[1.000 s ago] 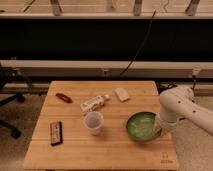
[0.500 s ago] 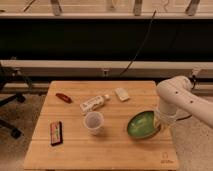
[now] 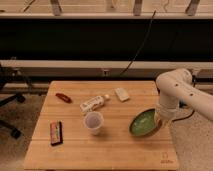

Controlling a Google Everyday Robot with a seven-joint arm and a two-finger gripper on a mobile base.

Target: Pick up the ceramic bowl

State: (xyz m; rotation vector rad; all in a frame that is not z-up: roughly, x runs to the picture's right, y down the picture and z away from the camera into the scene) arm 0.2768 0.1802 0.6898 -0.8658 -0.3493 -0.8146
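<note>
The green ceramic bowl (image 3: 143, 123) is at the right side of the wooden table (image 3: 115, 150). It is tilted, with its pale inside facing left and its right rim raised. My gripper (image 3: 161, 119) hangs from the white arm (image 3: 174, 90) at the bowl's right rim and is shut on that rim. The fingertips are mostly hidden behind the bowl and the wrist.
A translucent plastic cup (image 3: 93, 122) stands left of the bowl. A white bottle (image 3: 94, 103) lies on its side behind the cup, and a white packet (image 3: 122, 94) lies further back. A red item (image 3: 63, 97) and a dark bar (image 3: 56, 133) lie at the left. An office chair (image 3: 7, 100) is off the table's left.
The arm has risen. The bowl, flat on the table before, now tilts up with its right rim lifted.
</note>
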